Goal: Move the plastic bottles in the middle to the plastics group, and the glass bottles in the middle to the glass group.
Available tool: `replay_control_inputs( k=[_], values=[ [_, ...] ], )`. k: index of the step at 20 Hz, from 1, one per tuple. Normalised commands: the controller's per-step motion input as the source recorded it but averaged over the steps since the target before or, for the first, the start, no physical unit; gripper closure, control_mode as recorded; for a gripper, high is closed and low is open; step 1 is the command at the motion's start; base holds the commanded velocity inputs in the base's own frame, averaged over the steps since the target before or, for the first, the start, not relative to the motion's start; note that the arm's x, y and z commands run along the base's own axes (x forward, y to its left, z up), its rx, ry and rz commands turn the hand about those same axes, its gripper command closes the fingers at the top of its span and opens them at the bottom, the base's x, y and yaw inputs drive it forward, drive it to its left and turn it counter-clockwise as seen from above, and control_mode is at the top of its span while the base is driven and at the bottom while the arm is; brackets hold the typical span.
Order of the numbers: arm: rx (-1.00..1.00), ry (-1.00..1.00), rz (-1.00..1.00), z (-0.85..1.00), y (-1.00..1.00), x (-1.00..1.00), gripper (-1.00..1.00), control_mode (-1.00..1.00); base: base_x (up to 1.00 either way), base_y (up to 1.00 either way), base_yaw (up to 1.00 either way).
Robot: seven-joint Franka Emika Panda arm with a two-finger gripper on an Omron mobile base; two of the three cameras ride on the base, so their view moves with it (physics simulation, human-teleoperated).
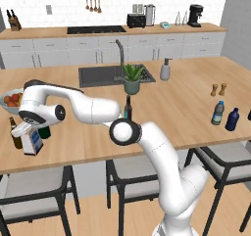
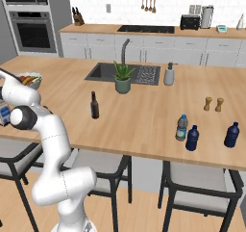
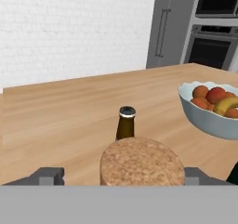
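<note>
While the arm reaches far to the island's left end in the left base view, its gripper point(image 1: 25, 128) sits directly over the square cork-stoppered bottle point(image 1: 32, 142), which stands upright on the counter point(image 1: 176, 112). The brown beer bottle point(image 1: 16, 134) is just beside it and the fruit bowl point(image 1: 12, 102) behind. The slim dark bottle point(image 1: 128, 108) stands mid-counter, and the water bottle point(image 1: 217, 113) is beside a dark blue bottle point(image 1: 232, 119) at the right.

From the right base view, the slim dark bottle point(image 2: 94, 106) stands alone.

Through the hand view, the cork lies between the fingertips point(image 3: 46, 176), which stand wide and clear of it; the brown bottle point(image 3: 125, 124) rises beyond.
</note>
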Motion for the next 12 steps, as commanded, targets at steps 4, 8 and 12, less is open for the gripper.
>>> replay_control_inputs(
  k=[4,8,12],
  values=[
    [0.0,-0.03,0.0,0.0,-0.19,-0.18,-1.0,-1.0,0.0,0.0,0.0],
    [0.0,-0.02,0.0,0.02,-0.5,-0.18,-1.0,-1.0,0.0,0.0,0.0],
    [0.0,0.0,-0.01,0.0,-0.5,-0.07,-1.0,-1.0,0.0,0.0,0.0]
  ],
)
